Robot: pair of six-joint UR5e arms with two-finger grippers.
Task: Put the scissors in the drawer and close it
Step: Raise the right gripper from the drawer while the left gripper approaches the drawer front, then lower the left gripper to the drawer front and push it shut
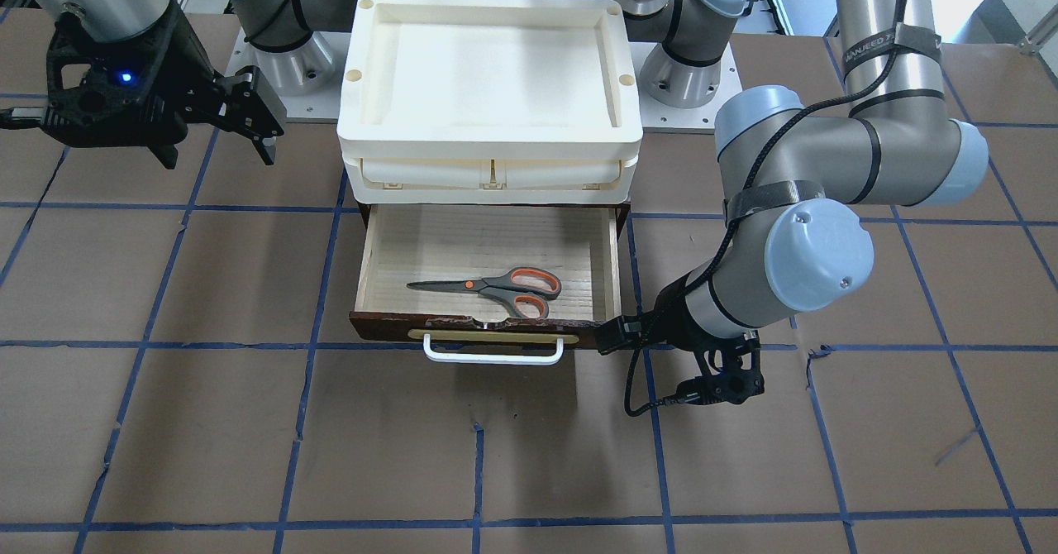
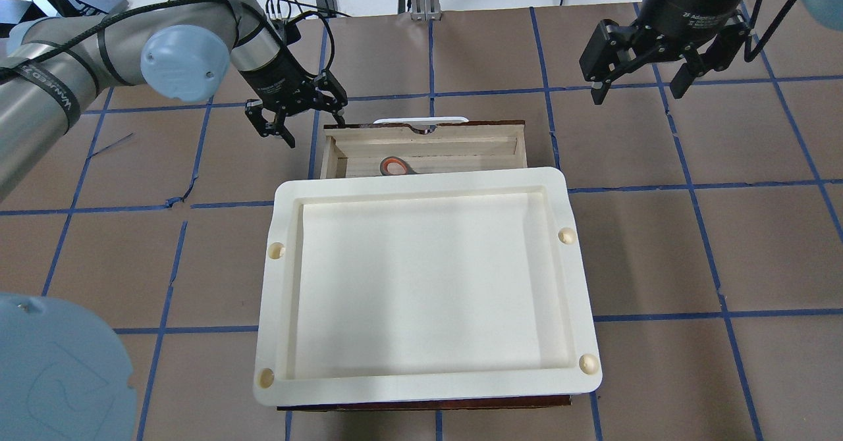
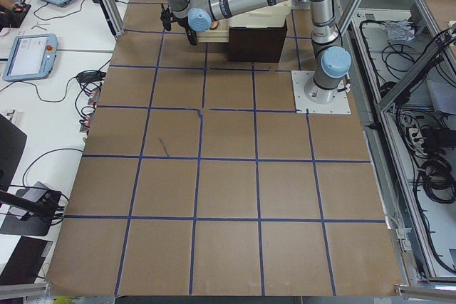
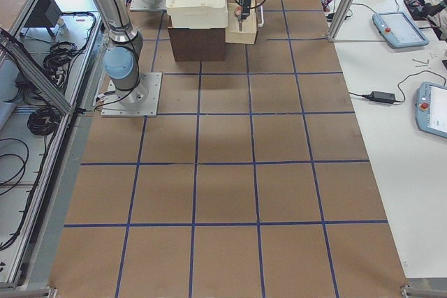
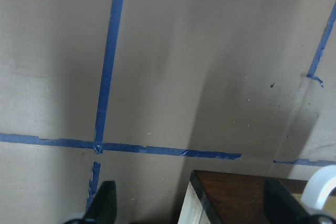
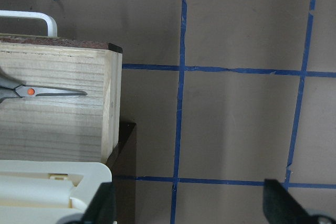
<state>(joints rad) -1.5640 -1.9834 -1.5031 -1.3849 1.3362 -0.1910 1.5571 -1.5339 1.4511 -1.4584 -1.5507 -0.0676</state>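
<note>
The scissors (image 1: 496, 287) lie flat inside the open drawer (image 1: 613, 266), blades toward the robot's right; they also show in the overhead view (image 2: 394, 165) and the right wrist view (image 6: 42, 92). The drawer is pulled out, with its dark front and white handle (image 1: 493, 357) facing away from the robot. My left gripper (image 2: 308, 125) is open and empty, low beside the drawer's front corner (image 5: 236, 192). My right gripper (image 2: 637, 92) is open and empty, raised off to the drawer's other side.
A cream plastic tray box (image 2: 421, 181) sits on top of the dark cabinet and covers the drawer's rear part. Brown table with blue tape grid (image 1: 248, 422) all around. Both arm bases (image 1: 285, 66) stand behind the cabinet.
</note>
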